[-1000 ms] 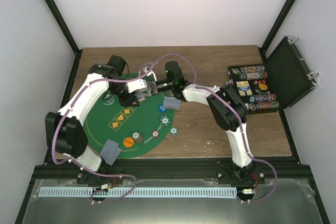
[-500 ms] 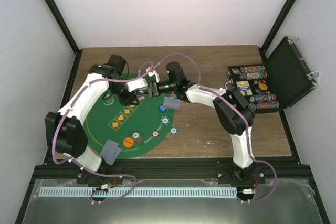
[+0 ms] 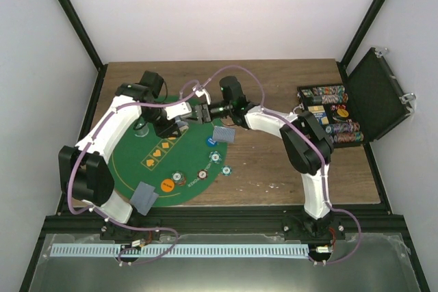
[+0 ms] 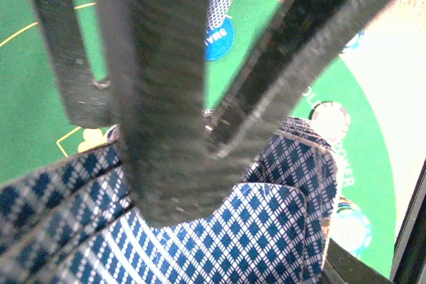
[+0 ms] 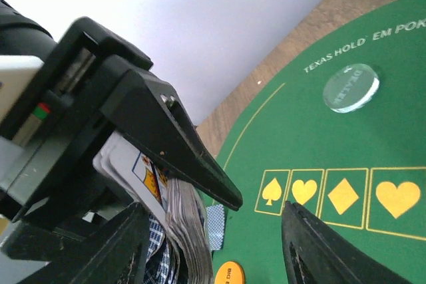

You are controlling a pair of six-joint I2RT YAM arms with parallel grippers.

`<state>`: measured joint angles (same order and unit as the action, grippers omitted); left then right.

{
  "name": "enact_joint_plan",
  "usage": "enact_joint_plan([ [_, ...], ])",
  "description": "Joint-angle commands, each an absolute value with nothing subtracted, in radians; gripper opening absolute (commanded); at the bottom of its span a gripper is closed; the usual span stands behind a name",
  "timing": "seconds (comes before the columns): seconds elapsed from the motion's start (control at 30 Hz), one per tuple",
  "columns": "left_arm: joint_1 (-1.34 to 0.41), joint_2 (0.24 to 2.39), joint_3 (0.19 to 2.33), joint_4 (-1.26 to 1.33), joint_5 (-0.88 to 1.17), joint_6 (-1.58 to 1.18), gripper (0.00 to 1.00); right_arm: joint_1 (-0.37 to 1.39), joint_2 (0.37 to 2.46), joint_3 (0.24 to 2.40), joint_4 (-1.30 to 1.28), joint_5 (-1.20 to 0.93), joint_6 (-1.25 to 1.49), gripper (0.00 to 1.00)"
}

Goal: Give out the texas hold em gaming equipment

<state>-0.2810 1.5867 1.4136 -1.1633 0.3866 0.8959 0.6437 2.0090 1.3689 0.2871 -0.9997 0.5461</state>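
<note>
White walls close in a brown wooden desk (image 3: 356, 169), with a green felt mat (image 3: 130, 155) covering its left half. Your left gripper (image 3: 176, 121), at the mat's far edge, is clamped on a deck of playing cards (image 4: 266, 231), whose blue-diamond backs fan out beneath its dark fingers (image 4: 166, 98). Your right gripper (image 3: 202, 111) faces it just beside, fingers (image 5: 319, 247) spread apart; its camera catches the deck edge-on with one face card showing.

Further out, a small card pile (image 3: 223, 133) lies at the mat's right edge, a blue chip (image 3: 211, 141) just beside it. A second card pile (image 3: 144, 197) sits toward the desk's near left corner. An orange chip (image 3: 167, 185) and several more chips (image 3: 203, 174) curve along the mat's near rim. A clear dealer button (image 5: 351, 88) rests on the felt. At the desk's right edge, an open black case (image 3: 376, 97) holds rows of stored chips (image 3: 335, 117).
</note>
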Motion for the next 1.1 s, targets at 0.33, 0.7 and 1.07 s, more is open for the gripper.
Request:
enact_joint_plan([
  [0.33,-0.279,1.584,1.428,-1.176,0.402,0.904,0.49,0.667,2.158,1.51,0.449,-1.212,0.729,0.61],
  [0.7,-0.281,1.59,1.423,-1.164,0.385,0.905,0.5,0.69,2.18,1.53,0.471,-1.241,0.767,0.19],
  [1.07,-0.258,1.575,1.44,-1.173,0.377,0.923,0.85,0.667,2.105,1.498,0.338,-1.23,0.636,0.01],
])
